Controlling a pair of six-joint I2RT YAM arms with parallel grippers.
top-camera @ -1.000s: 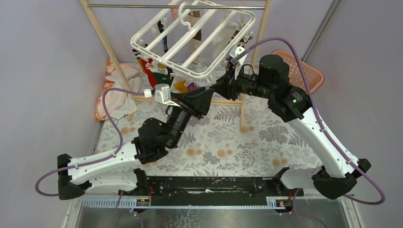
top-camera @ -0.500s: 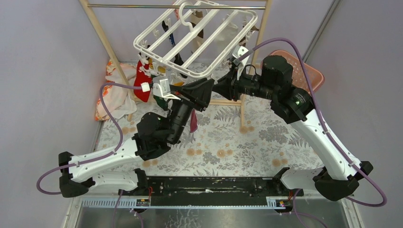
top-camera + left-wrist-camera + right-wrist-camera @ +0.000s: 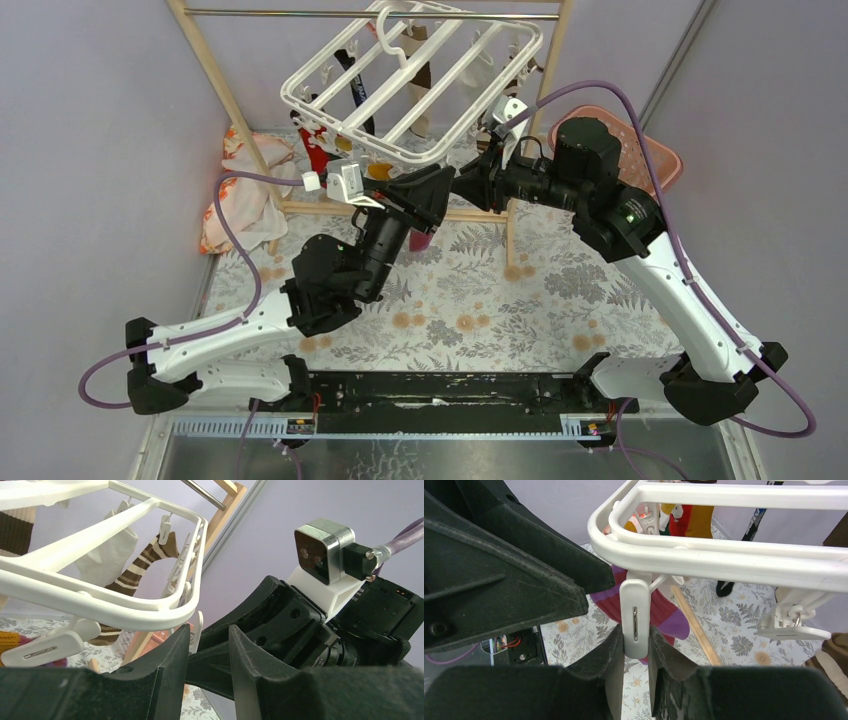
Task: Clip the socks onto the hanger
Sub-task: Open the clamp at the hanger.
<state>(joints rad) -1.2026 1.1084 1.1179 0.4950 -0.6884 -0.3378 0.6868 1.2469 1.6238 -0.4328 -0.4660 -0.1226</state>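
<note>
The white hanger [image 3: 400,150] hangs tilted from the rod, with several socks clipped under it. Among them are a brown-striped sock [image 3: 145,565], a white sock [image 3: 107,555] and a red sock [image 3: 681,520]. My right gripper [image 3: 636,630] is shut on a dangling white clip [image 3: 635,615] at the hanger's near corner [image 3: 734,560]. A red and purple sock [image 3: 666,617] hangs just behind that clip, its top hidden. My left gripper [image 3: 209,627] is open and empty, its tips just under the hanger rim [image 3: 100,602], facing the right gripper [image 3: 470,185].
The wooden rack [image 3: 225,100] with its metal rod [image 3: 280,13] stands at the back. An orange and white cloth [image 3: 240,190] lies at its left foot. A pink basket [image 3: 650,150] sits at the back right. A floral cloth [image 3: 520,300] covers the table.
The hanger has barely moved. The red and purple sock came into view below my left gripper and now sits higher, nearer the clip. Both grippers shifted slightly.
</note>
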